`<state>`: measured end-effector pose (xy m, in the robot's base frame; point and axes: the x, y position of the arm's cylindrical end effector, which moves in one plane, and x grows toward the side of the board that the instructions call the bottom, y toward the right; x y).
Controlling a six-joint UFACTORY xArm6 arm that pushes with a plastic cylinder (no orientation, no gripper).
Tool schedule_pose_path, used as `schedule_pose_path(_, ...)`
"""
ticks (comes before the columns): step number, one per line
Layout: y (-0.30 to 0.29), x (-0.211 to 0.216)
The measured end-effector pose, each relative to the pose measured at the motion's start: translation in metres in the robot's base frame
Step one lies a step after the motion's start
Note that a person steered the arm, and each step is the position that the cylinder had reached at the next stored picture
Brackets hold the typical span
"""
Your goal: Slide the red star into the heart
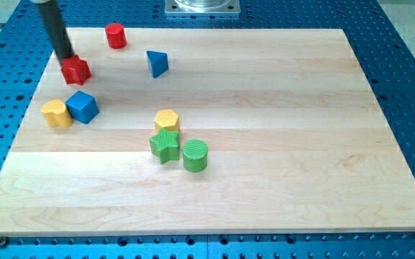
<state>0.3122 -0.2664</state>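
Note:
The red star (75, 70) lies near the board's upper left. My tip (65, 57) is at the star's upper-left edge, touching it or nearly so. The yellow heart (56, 113) lies below the star, near the left edge of the board. A blue cube (83, 106) sits right beside the heart, on its right, directly below the star.
A red cylinder (116, 35) stands at the view's top, with a blue triangular block (157, 62) to its right. Near the middle are a yellow hexagon (167, 119), a green star (165, 144) and a green cylinder (195, 155). The wooden board (301, 144) lies on a blue perforated table.

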Motion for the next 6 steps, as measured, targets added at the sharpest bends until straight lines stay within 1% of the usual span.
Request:
schedule_pose_path(1, 0.000, 0.022)
schedule_pose_path(2, 0.000, -0.005)
schedule_pose_path(3, 0.015, -0.011)
schedule_pose_path(4, 0.025, 0.004)
schedule_pose_path(6, 0.015, 0.056)
